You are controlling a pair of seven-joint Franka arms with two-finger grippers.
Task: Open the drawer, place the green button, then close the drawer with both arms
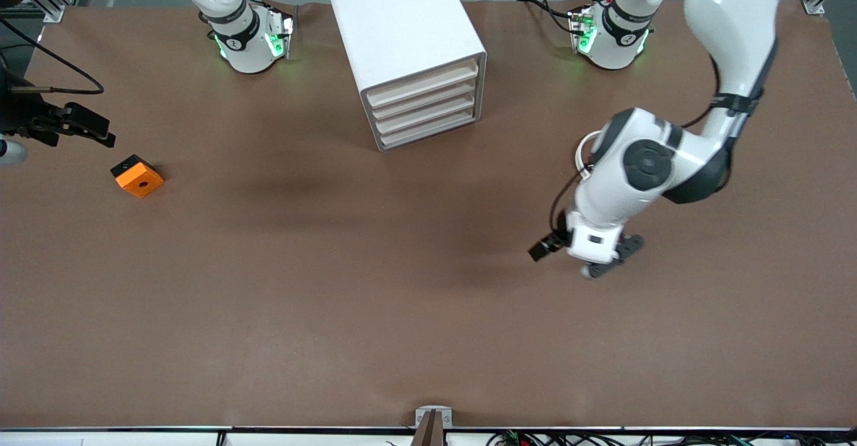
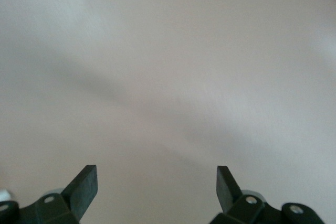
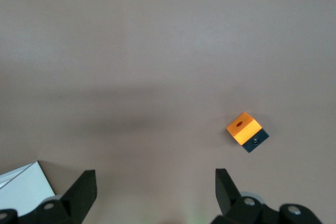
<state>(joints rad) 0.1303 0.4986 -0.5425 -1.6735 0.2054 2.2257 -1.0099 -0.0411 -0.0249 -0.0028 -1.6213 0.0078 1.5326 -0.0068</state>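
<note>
We see no button, so we would grip the white four-drawer cabinet's stiff, light drawer lip, both grippers spread empty: left gripper over bare brown table, right gripper near the orange cube.

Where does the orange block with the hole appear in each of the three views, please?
Front view: orange block lies on the brown table, toward the right arm's end.
Left wrist view: not in it, only bare table.
Right wrist view: at, on the table.
Shared landmark: white drawer cabinet, corner at.
</note>
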